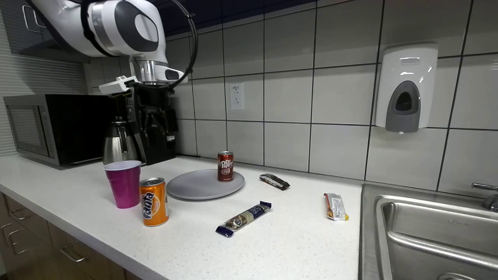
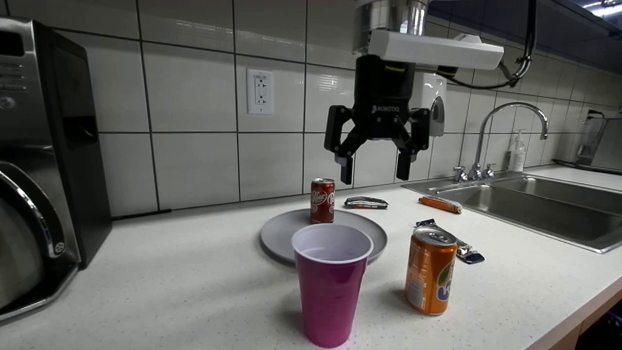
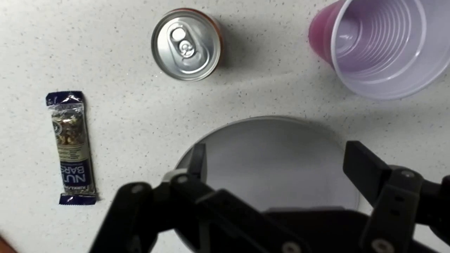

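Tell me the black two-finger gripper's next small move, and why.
I'd probably ease the gripper toward the orange metal Fanta can: the open jaws hold nothing, the dark-red metal Dr Pepper can already stands on the round grey plate, and the Fanta can stands upright on the speckled white countertop.

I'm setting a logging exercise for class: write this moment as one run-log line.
gripper: open, empty, above counter | Dr Pepper can: upright on plate | Fanta can, cup: upright on counter

Red can [image 1: 225,167] upright on gray plate [image 1: 198,185]
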{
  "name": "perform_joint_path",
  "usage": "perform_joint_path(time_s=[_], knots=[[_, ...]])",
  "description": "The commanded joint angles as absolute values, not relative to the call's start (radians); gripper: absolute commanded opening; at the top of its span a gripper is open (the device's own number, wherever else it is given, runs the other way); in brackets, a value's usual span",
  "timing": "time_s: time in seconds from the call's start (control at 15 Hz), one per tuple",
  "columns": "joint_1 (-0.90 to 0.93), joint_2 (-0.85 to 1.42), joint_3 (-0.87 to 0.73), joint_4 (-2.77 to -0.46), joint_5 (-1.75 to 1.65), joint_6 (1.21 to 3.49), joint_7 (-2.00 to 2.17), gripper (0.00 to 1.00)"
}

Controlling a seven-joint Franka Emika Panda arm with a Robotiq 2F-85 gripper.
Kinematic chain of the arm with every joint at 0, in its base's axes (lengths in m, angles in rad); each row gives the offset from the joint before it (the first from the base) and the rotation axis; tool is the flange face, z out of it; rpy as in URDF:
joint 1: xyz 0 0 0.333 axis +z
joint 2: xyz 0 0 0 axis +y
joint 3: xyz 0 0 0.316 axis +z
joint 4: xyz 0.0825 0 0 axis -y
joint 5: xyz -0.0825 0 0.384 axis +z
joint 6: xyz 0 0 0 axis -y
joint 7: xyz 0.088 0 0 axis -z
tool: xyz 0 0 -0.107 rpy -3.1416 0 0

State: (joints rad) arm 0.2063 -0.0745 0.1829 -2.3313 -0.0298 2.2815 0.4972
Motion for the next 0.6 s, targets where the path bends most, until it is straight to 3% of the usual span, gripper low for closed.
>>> perform_joint_path(time_s=[0.0,0.53], knots=[[0.17,-0.017,0.171,-2.26,-0.064,2.264,0.449,1.0],[0.174,0.164,0.138,-2.092,-0.085,2.255,0.407,1.0]])
